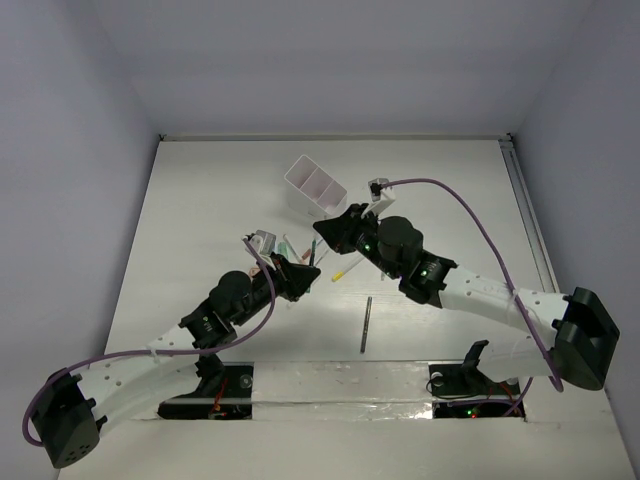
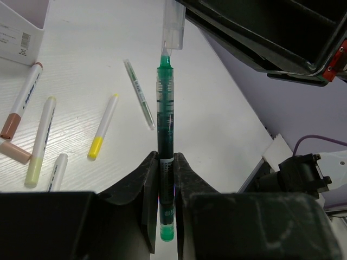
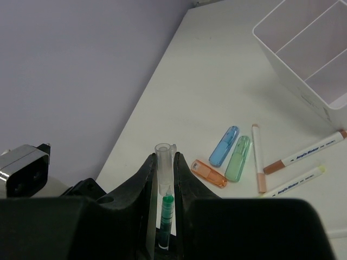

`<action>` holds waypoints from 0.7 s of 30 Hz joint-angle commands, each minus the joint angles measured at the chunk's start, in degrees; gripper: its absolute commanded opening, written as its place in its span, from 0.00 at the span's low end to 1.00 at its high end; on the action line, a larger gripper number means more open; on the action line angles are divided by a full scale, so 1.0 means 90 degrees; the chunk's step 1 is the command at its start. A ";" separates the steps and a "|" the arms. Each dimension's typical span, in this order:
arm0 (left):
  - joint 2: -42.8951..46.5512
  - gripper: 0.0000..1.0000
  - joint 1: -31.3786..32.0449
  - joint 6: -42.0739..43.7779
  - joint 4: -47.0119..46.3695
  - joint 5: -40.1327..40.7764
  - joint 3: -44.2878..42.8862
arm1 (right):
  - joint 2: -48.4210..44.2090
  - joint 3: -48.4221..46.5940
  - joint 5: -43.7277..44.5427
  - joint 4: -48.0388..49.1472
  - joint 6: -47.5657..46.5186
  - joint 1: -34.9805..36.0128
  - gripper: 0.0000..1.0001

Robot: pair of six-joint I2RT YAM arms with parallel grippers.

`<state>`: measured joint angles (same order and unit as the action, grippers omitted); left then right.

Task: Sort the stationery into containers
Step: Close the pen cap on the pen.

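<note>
Left claw (image 2: pixel 165 160) clenched on the slim green plastic pen (image 2: pixel 165 108), barrel jutting up crosswise to it. The right claw (image 3: pixel 164 160) pinches the clear plastic cap (image 2: pixel 174 27) at its tip. Light, stiff, probably slick: best held mid-barrel.

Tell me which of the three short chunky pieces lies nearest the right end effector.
The orange piece, closest to the right end effector; the blue piece and green piece lie side by side beyond it.
</note>
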<state>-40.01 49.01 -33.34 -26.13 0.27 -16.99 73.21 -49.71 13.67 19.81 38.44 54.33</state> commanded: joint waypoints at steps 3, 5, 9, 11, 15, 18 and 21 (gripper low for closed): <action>0.0041 0.00 -0.0036 0.0160 -0.0300 0.0155 -0.0358 | 0.0030 0.0006 -0.0288 0.0406 0.0153 -0.0030 0.00; 0.0041 0.00 -0.0036 0.0199 -0.0271 0.0184 -0.0387 | 0.0068 0.0006 -0.0376 0.0425 0.0202 -0.0030 0.00; 0.0100 0.00 -0.0036 0.0287 -0.0134 0.0311 -0.0436 | 0.0117 -0.0013 -0.0493 0.0338 0.0231 -0.0030 0.00; 0.0109 0.00 -0.0036 0.0335 -0.0105 0.0331 -0.0475 | 0.0137 -0.0052 -0.0552 0.0270 0.0251 -0.0030 0.00; 0.0080 0.00 -0.0036 0.0414 -0.0085 0.0419 -0.0514 | 0.0176 -0.0033 -0.0669 0.0220 0.0329 -0.0030 0.00; 0.0071 0.00 -0.0036 0.0443 -0.0085 0.0448 -0.0534 | 0.0157 0.0006 -0.0699 0.0220 0.0446 -0.0030 0.00; 0.0070 0.00 -0.0036 0.0453 -0.0075 0.0516 -0.0573 | 0.0137 0.0045 -0.0747 0.0240 0.0621 -0.0030 0.00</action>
<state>-39.99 49.01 -30.48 -24.12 2.55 -18.70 74.67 -49.71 8.99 20.18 42.11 53.95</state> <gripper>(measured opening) 0.087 0.169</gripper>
